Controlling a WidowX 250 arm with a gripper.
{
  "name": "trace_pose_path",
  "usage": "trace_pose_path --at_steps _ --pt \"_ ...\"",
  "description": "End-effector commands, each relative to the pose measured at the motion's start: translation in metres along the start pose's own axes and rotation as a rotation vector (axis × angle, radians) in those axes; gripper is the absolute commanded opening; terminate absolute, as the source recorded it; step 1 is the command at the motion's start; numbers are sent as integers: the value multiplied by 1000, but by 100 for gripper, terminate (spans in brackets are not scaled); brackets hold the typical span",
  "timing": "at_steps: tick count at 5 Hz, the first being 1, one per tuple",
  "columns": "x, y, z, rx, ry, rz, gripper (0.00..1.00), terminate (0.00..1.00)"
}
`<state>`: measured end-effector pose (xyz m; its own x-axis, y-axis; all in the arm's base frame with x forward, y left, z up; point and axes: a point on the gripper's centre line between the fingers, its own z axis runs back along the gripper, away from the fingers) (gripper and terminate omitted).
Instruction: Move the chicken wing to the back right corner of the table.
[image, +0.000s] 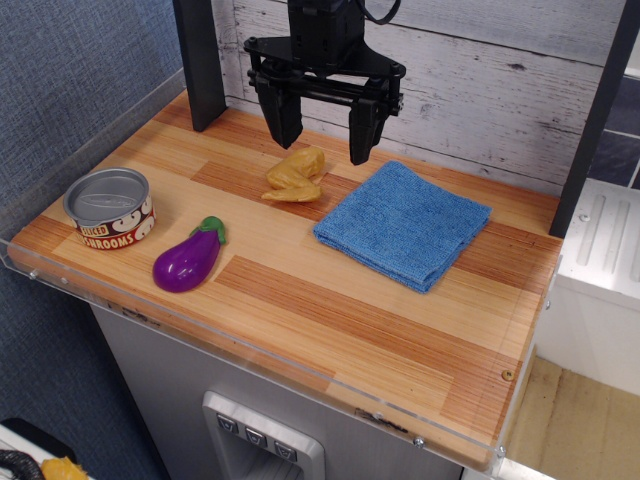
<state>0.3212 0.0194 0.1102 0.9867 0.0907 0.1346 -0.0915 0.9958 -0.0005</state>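
The hand (322, 128) hangs above the back of the counter (330, 320), its two dark fingers (283, 118) spread wide apart with nothing between them. It sits just over the chicken wing (296, 175) — one finger reaches down near the wing's upper left edge, the other stands off to the wing's right, above the bare wood between the wing and the blue cloth (404, 223). Whether a fingertip touches the wing cannot be told from this angle; the wing looks to be lying free on the wood.

The chicken wing is a glossy golden-yellow lump, bent, resting on the striped planks toward the back middle of the counter, near the whitewashed plank wall (480, 80). Just beside it on the right lies the blue cloth, folded into a square and turned at an angle, flat on the surface; the two are close but apart.

Toward the front left, a purple eggplant (188, 259) with a green stem lies on its side, well apart from the wing. Left of the eggplant stands a short can of mushrooms (110, 208), upright, with a silver lid and a red and white label — near the eggplant but not touching it.

A clear acrylic rim (260, 365) runs along the counter's front edge. A dark upright post (203, 60) stands at the back left, and another (592, 120) at the right edge.
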Motion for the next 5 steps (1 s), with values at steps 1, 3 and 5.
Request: trace_pose_path --at_steps 1,3,5 --pt "0 0 0 0 0 0 100 0" --pt "28 22 -16 88 -34 -101 100 0" --pt "63 39 -38 43 -92 -192 100 0"
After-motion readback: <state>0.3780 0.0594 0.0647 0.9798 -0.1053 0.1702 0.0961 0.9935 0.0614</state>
